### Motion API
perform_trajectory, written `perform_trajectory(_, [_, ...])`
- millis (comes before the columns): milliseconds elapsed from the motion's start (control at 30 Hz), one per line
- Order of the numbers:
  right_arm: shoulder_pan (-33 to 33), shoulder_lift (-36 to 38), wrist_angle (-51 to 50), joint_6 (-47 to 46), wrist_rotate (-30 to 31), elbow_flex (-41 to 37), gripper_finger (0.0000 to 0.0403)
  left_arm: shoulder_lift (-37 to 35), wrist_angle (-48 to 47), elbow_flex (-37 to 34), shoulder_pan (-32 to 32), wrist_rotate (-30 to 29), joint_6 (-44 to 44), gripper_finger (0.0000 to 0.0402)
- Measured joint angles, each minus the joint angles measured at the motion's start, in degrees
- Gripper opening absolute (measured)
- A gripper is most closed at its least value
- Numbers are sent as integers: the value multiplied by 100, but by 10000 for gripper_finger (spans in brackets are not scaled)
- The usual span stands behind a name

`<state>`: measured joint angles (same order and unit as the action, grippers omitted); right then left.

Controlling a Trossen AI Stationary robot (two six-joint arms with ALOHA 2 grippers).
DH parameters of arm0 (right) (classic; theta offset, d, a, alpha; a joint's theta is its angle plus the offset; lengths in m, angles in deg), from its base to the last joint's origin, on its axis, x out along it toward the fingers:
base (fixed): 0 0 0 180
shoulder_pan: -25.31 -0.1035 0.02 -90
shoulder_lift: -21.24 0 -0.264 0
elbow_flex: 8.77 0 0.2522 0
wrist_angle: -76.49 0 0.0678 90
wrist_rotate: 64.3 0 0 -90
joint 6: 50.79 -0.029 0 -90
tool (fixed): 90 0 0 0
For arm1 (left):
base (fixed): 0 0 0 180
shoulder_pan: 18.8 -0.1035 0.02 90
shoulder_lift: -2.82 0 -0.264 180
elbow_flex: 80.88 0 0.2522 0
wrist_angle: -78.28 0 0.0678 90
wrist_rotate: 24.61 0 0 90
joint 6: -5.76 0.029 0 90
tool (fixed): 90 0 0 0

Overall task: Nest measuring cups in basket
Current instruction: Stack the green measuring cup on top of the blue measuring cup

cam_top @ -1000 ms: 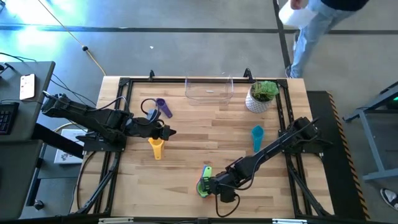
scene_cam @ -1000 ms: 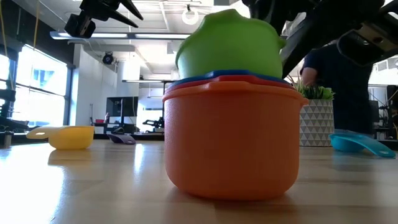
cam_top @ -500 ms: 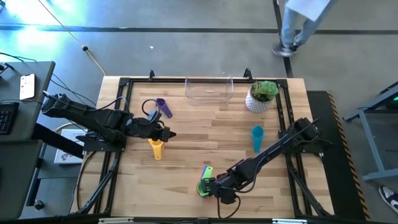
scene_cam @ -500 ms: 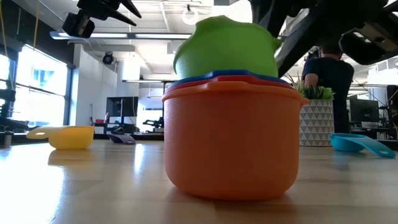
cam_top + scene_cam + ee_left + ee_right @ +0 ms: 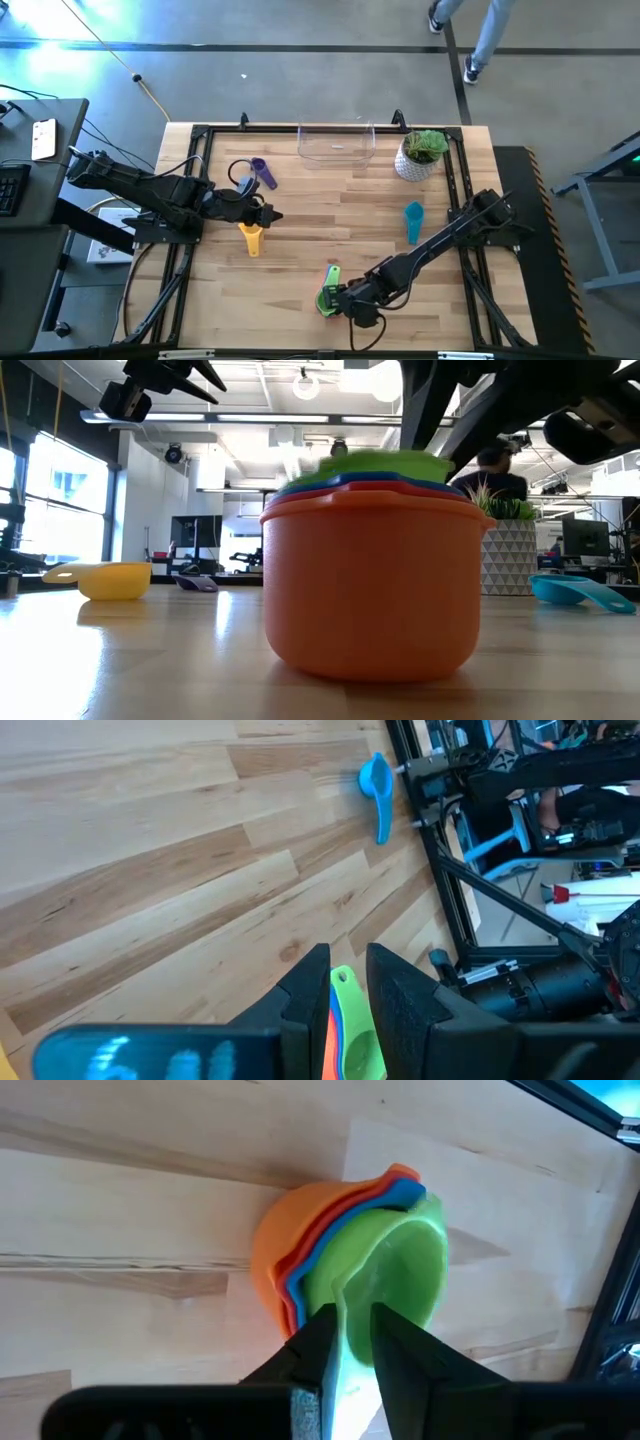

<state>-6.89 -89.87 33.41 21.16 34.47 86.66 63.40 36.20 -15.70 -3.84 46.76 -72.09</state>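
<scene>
Near the front edge of the table, my right gripper [image 5: 337,298] sits low over a stack of measuring cups [image 5: 370,565]. The orange cup is on the outside, then red and blue, and the green cup [image 5: 385,1275] lies on top, almost all the way in. My right fingers are nearly closed and pinch the flat green handle [image 5: 350,1348].

I think these cups are light, hard plastic, and smooth, so they could slip or tip easily. The handle looks like the best place to hold each one, because it is flat and thin. The whole stack may slide on the wood if I push it.

Three cups still lie alone on the table: the yellow cup [image 5: 251,236] under my left gripper [image 5: 270,215], the purple cup [image 5: 262,172] farther back, and the teal cup [image 5: 413,221] on the right side. My left gripper hangs in the air with narrow jaws and holds nothing.

The basket [image 5: 336,142] stands at the far edge beside the plant pot [image 5: 419,157]. No cups are in it yet.
</scene>
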Motion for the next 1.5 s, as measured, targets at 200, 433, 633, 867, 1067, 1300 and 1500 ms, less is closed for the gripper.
perform_trajectory(200, [-9, 0, 4, -242, 32, 0, 55, 0, 0, 0, 2, 1, -2, 60])
perform_trajectory(433, [-9, 140, -97, -549, 90, 0, 55, 0, -16, 0, 2, 1, 0, 60])
perform_trajectory(633, [-9, 333, -168, -807, 241, 0, 55, 0, -50, 0, 1, 1, 126, 60])
perform_trajectory(867, [73, 337, -300, -1997, 433, 0, 55, 0, -57, 0, 13, 8, 454, 60])
perform_trajectory(1067, [109, 337, -323, -3317, 1307, 0, 55, 0, -57, 0, 136, 159, 1112, 60])
perform_trajectory(1300, [332, 337, -288, -5394, 1626, 0, 55, 0, -57, 0, 287, 302, 1824, 60])
perform_trajectory(1500, [457, 337, -285, -7783, 1626, 0, 55, 0, -61, 0, 422, 358, 2475, 60])
